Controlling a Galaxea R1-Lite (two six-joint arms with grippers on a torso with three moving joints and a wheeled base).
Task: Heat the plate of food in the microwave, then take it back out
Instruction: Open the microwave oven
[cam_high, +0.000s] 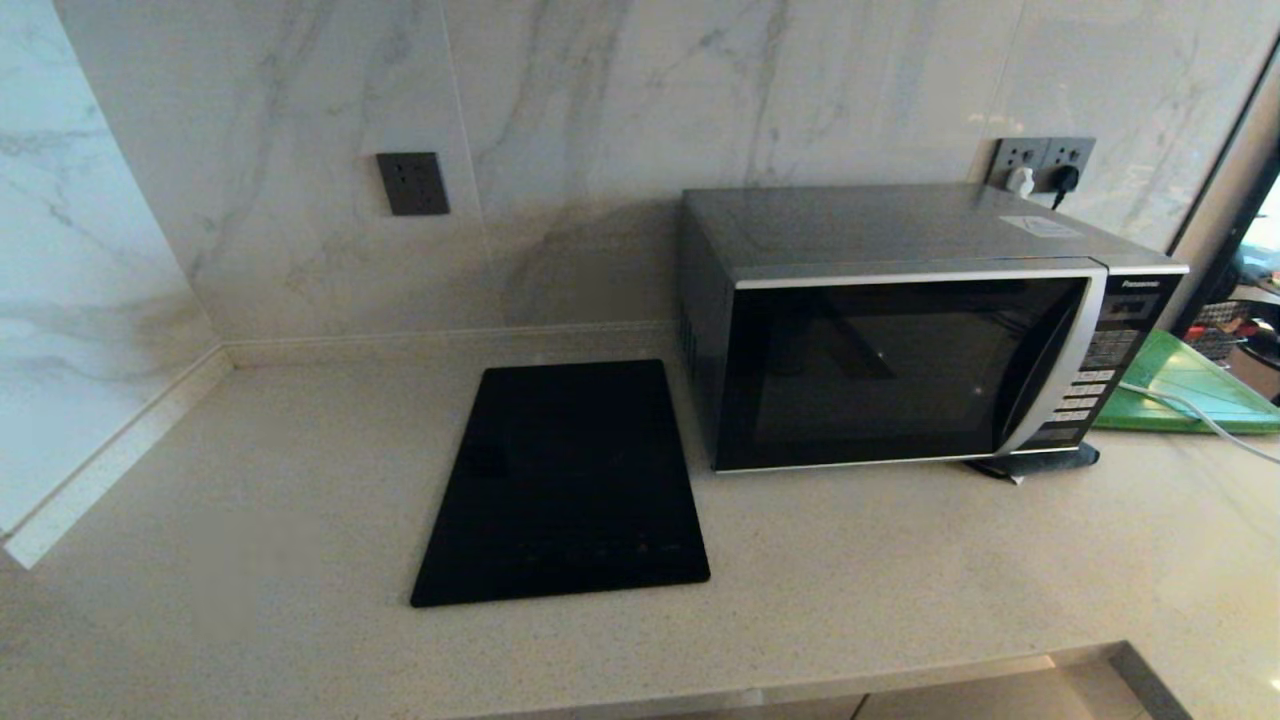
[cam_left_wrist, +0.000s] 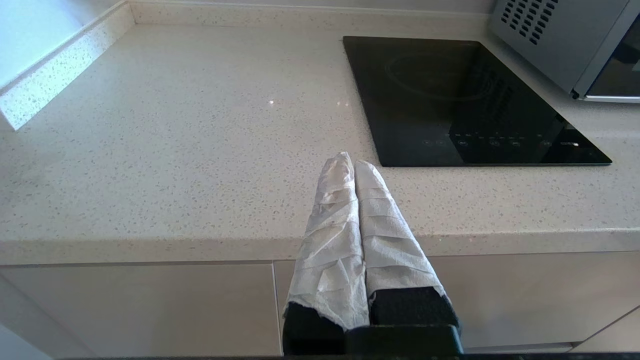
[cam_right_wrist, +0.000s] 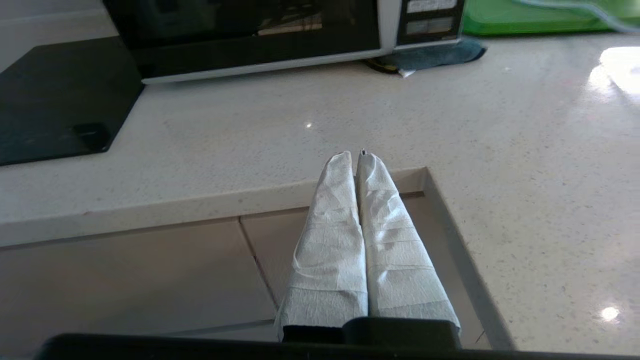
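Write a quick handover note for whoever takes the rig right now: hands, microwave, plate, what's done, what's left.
Left hand: shut, empty, held at the counter's front edge near the cooktop.
Right hand: shut, empty, at the counter edge in front of the microwave.
Microwave: door closed, on the counter beside the cooktop.
Plate of food: not visible in any view.
Left: cannot tell whether heating has happened; find the plate first.

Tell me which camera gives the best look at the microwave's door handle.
The head view: the curved silver handle shows whole on the closed microwave. The left wrist view catches only the microwave's vented side and door corner; the right wrist view only the door's lower part and panel, no handle.
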